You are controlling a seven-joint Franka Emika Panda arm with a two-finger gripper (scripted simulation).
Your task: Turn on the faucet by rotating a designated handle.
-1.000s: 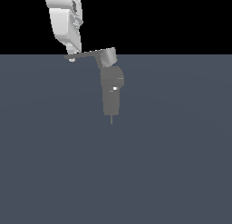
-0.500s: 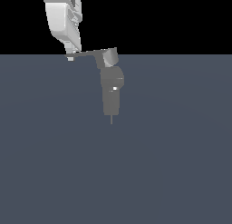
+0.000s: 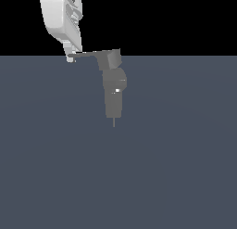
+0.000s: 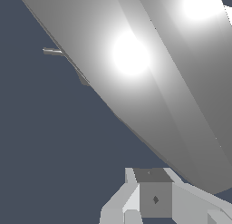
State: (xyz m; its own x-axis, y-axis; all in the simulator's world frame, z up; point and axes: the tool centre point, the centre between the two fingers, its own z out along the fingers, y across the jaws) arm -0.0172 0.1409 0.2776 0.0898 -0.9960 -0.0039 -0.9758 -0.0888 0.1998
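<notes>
I find the faucet [image 3: 114, 96] standing upright a little above the middle of the exterior view, a matte grey column with a bulged middle, a small white glint on its front and a thin pin at its foot. Its angled top cap sits at the line where the dark blue-grey surface [image 3: 176, 168] meets the black background. The handle [image 3: 90, 53], a thin flat grey bar, runs from that cap toward the exterior view's left, close to level.

At the bar's far end I see the white glossy gripper [image 3: 70, 58] coming down from the top of the picture, its tip touching or just beside the handle's end. I cannot tell from either view how far its fingers are apart or whether they hold the bar.

In the wrist view a broad grey surface with two bright glares [image 4: 149, 73] fills most of the picture; I cannot identify it with certainty.
</notes>
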